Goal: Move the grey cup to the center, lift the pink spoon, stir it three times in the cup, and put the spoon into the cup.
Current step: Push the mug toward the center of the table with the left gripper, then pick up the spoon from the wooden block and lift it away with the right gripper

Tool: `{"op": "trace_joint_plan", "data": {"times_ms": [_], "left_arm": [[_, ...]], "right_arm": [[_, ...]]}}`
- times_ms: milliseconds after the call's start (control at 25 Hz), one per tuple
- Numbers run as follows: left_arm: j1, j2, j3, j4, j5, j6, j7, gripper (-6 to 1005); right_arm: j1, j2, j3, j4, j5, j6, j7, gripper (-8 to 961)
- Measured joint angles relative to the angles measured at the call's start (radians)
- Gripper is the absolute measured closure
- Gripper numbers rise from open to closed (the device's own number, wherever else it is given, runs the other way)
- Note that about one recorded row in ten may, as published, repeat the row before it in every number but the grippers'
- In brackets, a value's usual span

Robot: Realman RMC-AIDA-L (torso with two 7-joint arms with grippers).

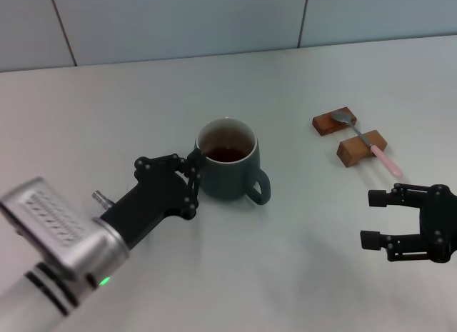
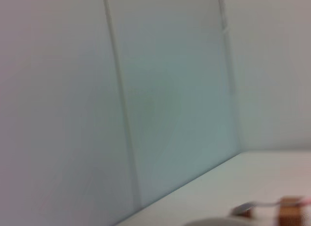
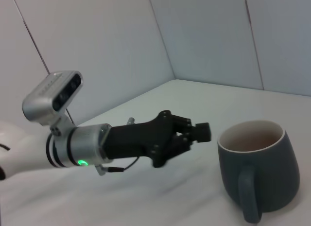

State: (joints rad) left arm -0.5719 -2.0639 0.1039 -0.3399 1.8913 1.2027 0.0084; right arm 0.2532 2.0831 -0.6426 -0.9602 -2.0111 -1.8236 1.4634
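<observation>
Head view: left gripper [image 1: 195, 176] jaws narrow beside grey cup [image 1: 230, 161]; right gripper [image 1: 376, 218] wide.

The left arm ends in a matte black gripper [image 1: 194, 176] built of jointed black links with small round screws at the pivots. Behind it a tapering black wrist joins a silver collar carrying a lit green light, black rings and a thin dark cable (a ribbed silver camera housing sits on top). The right gripper [image 1: 373, 219] is black too, with blocky fingertips.
</observation>
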Motion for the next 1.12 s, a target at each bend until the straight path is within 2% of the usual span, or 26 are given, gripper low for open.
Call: {"op": "trace_joint_plan", "data": {"times_ms": [40,80,120,160,200,360,440,640,720,880,920,960,1000,1120], "left_arm": [[0.0,0.001,0.004,0.045,0.054,0.031,-0.1,980],[0.0,0.001,0.004,0.045,0.054,0.031,-0.1,980],[-0.002,0.0,0.005,0.158,0.172,0.114,-0.307,979],[-0.008,-0.001,0.006,0.232,0.241,0.174,-0.413,979],[-0.008,-0.001,0.006,0.232,0.241,0.174,-0.413,948],[-0.018,-0.003,0.016,0.402,0.339,0.325,-0.59,825],[-0.018,-0.003,0.019,0.42,0.341,0.341,-0.601,763],[-0.031,-0.007,0.042,0.507,0.341,0.356,-0.688,503],[-0.033,-0.008,0.045,0.519,0.34,0.352,-0.696,459],[-0.037,-0.009,0.045,0.526,0.34,0.348,-0.697,370],[-0.038,-0.009,0.045,0.536,0.34,0.343,-0.698,348],[-0.038,-0.009,0.045,0.536,0.34,0.343,-0.698,326],[-0.038,-0.009,0.045,0.536,0.34,0.343,-0.698,303],[-0.043,-0.009,0.068,0.568,0.342,0.327,-0.717,226]], "right_arm": [[0.0,0.0,0.0,0.0,0.0,0.001,0.0,120],[0.0,0.0,0.0,0.0,0.0,0.002,0.0,120],[0.0,0.0,0.0,0.0,0.0,0.003,0.0,120],[0.0,0.0,0.0,0.0,0.0,0.003,0.0,120],[0.0,0.0,0.0,0.0,0.0,0.003,0.0,120],[0.0,0.0,0.007,0.006,0.0,0.005,-0.005,120],[0.001,0.0,0.009,0.012,0.0,0.006,-0.006,120],[0.001,-0.003,0.017,0.056,0.008,0.046,-0.008,120],[0.0,-0.002,0.03,0.084,0.013,0.07,-0.008,120],[-0.002,-0.002,0.139,0.172,0.056,0.087,-0.008,120],[-0.005,-0.003,0.183,0.205,0.079,0.083,-0.008,120],[-0.019,-0.006,0.279,0.275,0.132,0.075,-0.007,120],[-0.019,-0.006,0.279,0.275,0.132,0.075,-0.007,121],[-0.044,-0.007,0.407,0.369,0.187,0.076,-0.007,121]]}}
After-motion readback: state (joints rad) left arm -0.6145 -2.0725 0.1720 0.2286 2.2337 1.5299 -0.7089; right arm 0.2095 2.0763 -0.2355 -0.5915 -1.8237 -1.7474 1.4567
